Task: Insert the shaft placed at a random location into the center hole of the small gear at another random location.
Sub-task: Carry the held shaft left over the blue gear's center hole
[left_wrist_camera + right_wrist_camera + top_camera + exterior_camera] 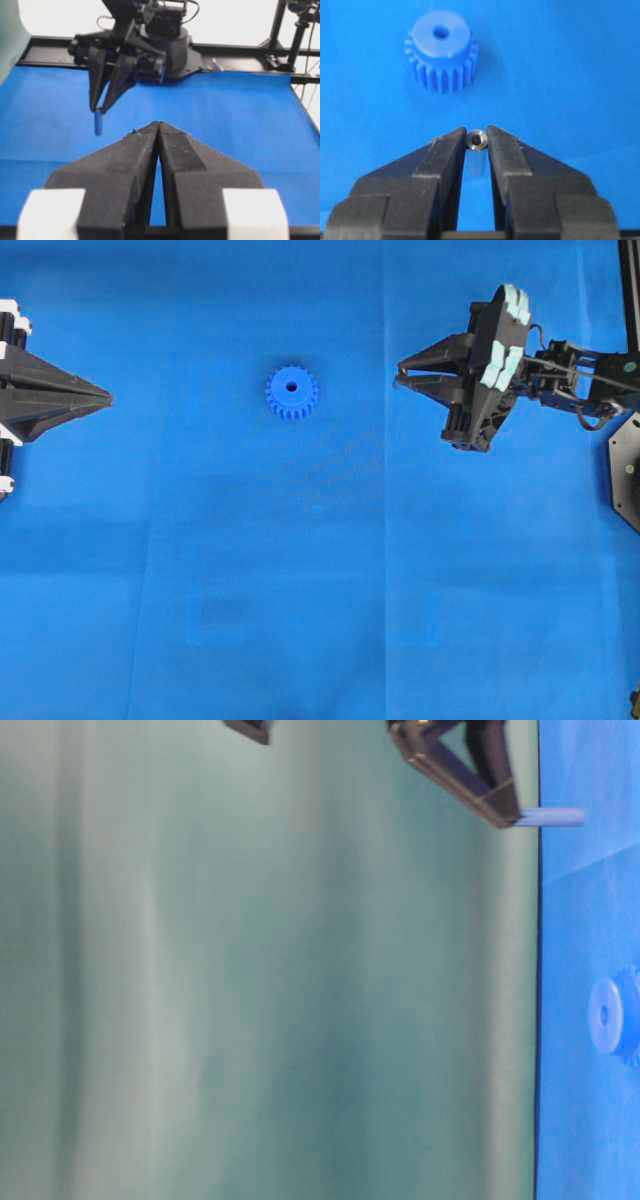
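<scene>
The small blue gear (292,392) lies flat on the blue cloth, its center hole (292,386) facing up and unfilled. My right gripper (400,373) is to the right of it, apart from it, shut on the shaft. In the right wrist view the silvery shaft (476,141) stands upright between the fingertips, with the gear (441,50) ahead and a little left. The left wrist view shows the shaft (98,123) hanging below the right gripper (100,107), above the cloth. My left gripper (108,397) is shut and empty at the far left.
The right arm's black base and frame (625,470) stand at the right edge of the cloth. A green backdrop (250,970) fills the table-level view, where the gear (610,1015) and the shaft (550,817) also show.
</scene>
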`<state>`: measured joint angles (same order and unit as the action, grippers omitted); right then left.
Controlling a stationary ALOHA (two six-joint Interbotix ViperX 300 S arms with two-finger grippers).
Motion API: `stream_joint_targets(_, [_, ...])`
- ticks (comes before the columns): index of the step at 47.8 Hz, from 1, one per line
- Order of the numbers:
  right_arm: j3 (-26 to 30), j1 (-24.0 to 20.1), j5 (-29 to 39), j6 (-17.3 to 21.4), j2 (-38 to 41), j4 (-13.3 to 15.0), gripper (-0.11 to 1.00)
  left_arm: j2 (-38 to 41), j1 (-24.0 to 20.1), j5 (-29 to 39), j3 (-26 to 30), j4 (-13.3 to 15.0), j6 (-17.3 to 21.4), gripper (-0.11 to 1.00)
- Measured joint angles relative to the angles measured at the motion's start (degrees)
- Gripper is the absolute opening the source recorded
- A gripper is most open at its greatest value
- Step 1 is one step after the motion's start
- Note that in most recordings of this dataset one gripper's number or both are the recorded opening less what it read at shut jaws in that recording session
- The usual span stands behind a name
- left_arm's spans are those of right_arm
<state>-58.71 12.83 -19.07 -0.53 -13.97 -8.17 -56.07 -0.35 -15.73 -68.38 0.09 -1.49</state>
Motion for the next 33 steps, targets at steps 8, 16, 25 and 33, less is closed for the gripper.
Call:
stream_joint_targets(8, [0.09,0.00,1.32,-0.09,-0.44,0.00,0.05,0.00,0.00,0.35,-0.09,0.00,0.00,0.00])
stream_joint_targets(16, [1.93,-0.09,1.32,-0.09,1.14,0.00,0.05,0.00,0.00,0.44,-0.09,0.00,0.00,0.00])
stream_joint_targets(25, [7.03,-1.41,1.41,-0.18,5.98,0.00,0.05,0.09,0.00,0.44,-0.09,0.00,-0.09,0.00])
stream_joint_targets(33, [13.80,-2.55,1.76,-0.44,11.34,0.09,0.05,0.00,0.00,0.44,-0.09,0.00,0.00,0.00])
